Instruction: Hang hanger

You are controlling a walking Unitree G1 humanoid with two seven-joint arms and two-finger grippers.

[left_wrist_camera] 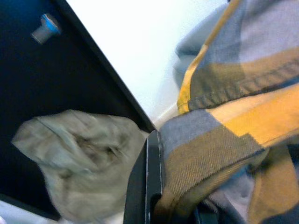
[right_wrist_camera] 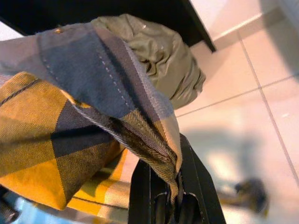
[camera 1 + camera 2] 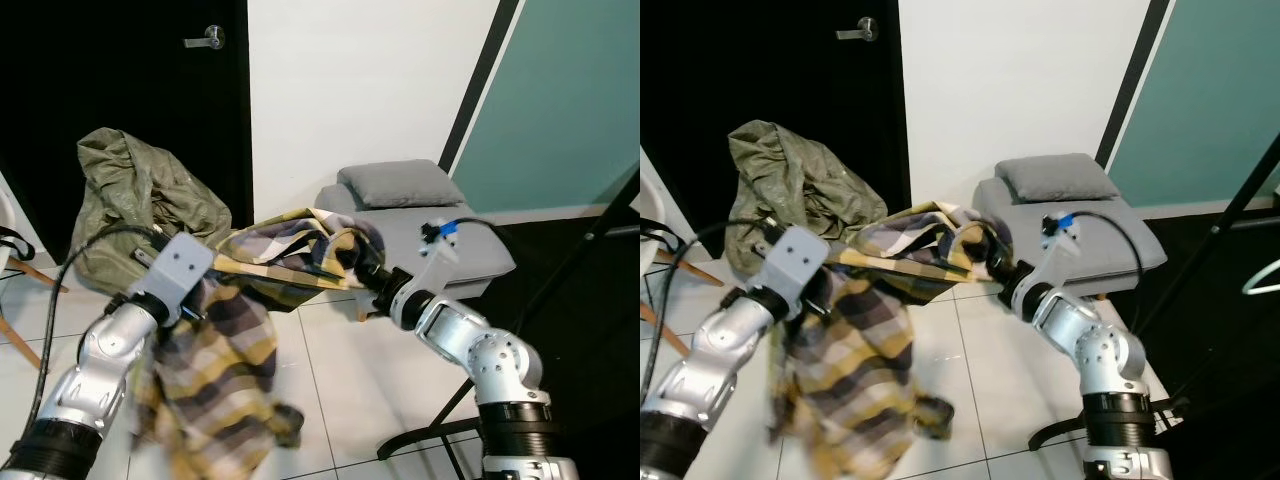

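Both arms raised in front of me, plaid shirt [image 3: 240,330] stretched between them, yellow, grey and navy check.

Right pincer [image 2: 170,198]: fingers closed on a folded edge of the shirt; the wrist view shows cloth pinched between the two black fingers. It sits just in front of the grey bench [image 3: 470,250], the reference for everything below.

Left pincer [image 3: 195,305]: well to the left of the bench, buried in the cloth. One black finger [image 1: 147,182] lies against a fold of the plaid. Cannot tell how far open it is.

Most of the shirt hangs below my left wrist over the white tile floor [image 3: 340,400].

Olive jacket [image 3: 140,200]: heaped left of the bench, against the black door [image 3: 130,80].

Grey cushion [image 3: 400,182]: on the bench's back end.

No hanger can be made out.
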